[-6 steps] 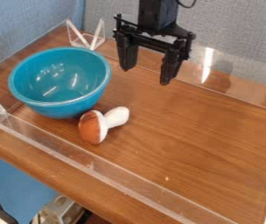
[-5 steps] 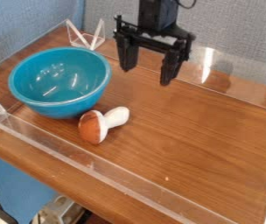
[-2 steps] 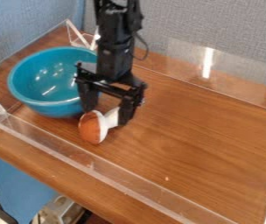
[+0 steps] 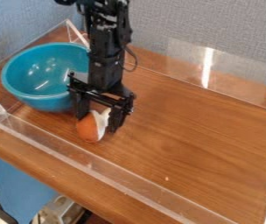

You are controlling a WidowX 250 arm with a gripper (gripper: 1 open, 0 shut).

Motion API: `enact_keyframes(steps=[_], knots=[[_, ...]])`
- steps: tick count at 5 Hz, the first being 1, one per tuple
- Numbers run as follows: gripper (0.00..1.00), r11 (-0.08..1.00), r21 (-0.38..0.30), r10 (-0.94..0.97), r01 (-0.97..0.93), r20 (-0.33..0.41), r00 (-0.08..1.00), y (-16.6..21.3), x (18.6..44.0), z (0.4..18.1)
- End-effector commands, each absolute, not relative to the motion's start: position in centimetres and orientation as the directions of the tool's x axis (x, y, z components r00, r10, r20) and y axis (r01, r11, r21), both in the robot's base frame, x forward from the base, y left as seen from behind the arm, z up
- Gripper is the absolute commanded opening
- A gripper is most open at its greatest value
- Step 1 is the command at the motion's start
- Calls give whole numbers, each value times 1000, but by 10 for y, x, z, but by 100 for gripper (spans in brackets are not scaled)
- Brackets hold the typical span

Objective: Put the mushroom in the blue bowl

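Note:
The mushroom (image 4: 91, 129) lies on its side on the wooden table, orange-brown cap toward the front left, cream stem mostly hidden behind the gripper. My black gripper (image 4: 99, 118) has come straight down over it, open, one finger on each side of the stem and tips near the tabletop. The blue bowl (image 4: 36, 77) stands just left and behind, empty, glossy turquoise, a short way from the mushroom.
Clear acrylic walls (image 4: 206, 66) ring the tabletop, low along the front edge and taller at the back. Bare wood (image 4: 206, 140) stretches to the right of the gripper.
The gripper dropped from high at the back to down around the mushroom, moving left and forward. It stayed open. The mushroom turned slightly and the bowl shifted a little back and left.

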State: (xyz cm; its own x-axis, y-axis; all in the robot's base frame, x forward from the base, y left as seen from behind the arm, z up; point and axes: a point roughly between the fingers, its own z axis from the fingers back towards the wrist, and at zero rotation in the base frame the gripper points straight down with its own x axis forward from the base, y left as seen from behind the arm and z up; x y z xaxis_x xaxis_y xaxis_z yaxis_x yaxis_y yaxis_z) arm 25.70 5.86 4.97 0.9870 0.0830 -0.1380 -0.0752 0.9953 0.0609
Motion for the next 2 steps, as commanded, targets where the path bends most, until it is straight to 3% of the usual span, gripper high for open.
enact_keyframes(steps=[1, 2], knots=[[100, 995, 64, 89, -82, -112, 990, 67, 261, 48], [100, 995, 62, 88, -81, -111, 990, 69, 264, 42]])
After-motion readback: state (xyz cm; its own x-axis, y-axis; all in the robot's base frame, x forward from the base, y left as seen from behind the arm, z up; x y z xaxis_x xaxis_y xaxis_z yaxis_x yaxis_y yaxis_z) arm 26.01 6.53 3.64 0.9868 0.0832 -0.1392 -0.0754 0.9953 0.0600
